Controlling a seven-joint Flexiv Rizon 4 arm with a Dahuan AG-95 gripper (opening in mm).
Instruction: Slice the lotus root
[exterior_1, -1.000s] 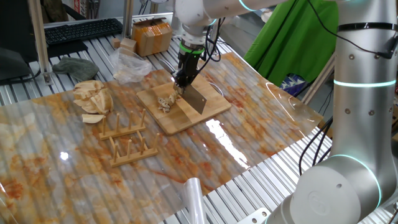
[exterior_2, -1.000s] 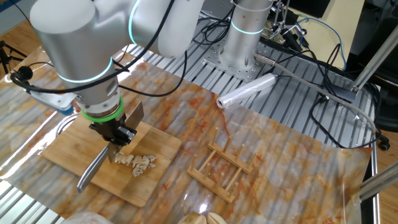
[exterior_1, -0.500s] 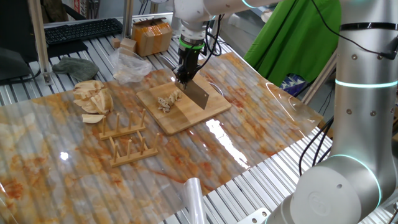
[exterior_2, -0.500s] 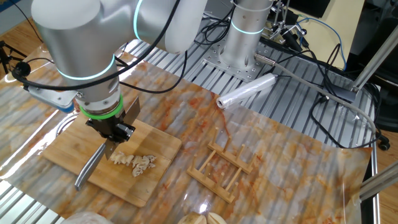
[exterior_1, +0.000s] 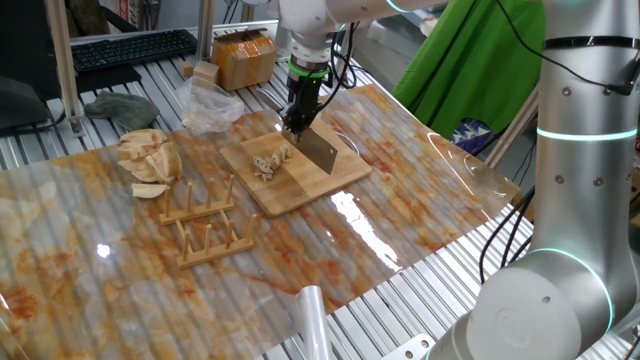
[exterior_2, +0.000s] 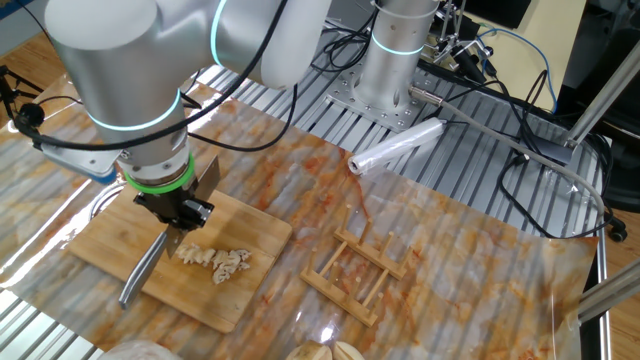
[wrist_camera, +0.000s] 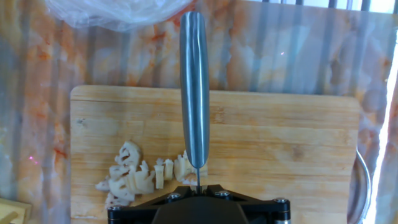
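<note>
Gripper (exterior_2: 183, 222) is clamped shut on the cleaver (exterior_1: 318, 152) and points straight down over the board (exterior_1: 340, 170), so you hold the knife, not the food.

What your next cut turns on: the lotus root (wrist_camera: 140, 175) lies just beside the blade on one side only. In the hand view the cleaver's steel handle (wrist_camera: 194, 93) runs straight up the picture from the gripper, and the pale slices sit to its left, the nearest ones touching or all but touching the blade close to the gripper. The heap's long axis runs crosswise to the blade, trailing off toward the board's near left corner. To my eye, any uncut piece would need the blade shifted sideways toward that heap; I can't tell from these views whether a whole chunk remains or only slices.

Counts:
- One arm, one gripper, one cleaver, one board.
- One loose heap of lotus root, perhaps eight or so pieces; they overlap too much for a firm count.
- One wooden rack (exterior_1: 200, 201) beside the board on the worktop (exterior_1: 420, 210).
- One separate pile of pale wedges (exterior_1: 150, 158) near the worktop's far edge, well apart.
</note>
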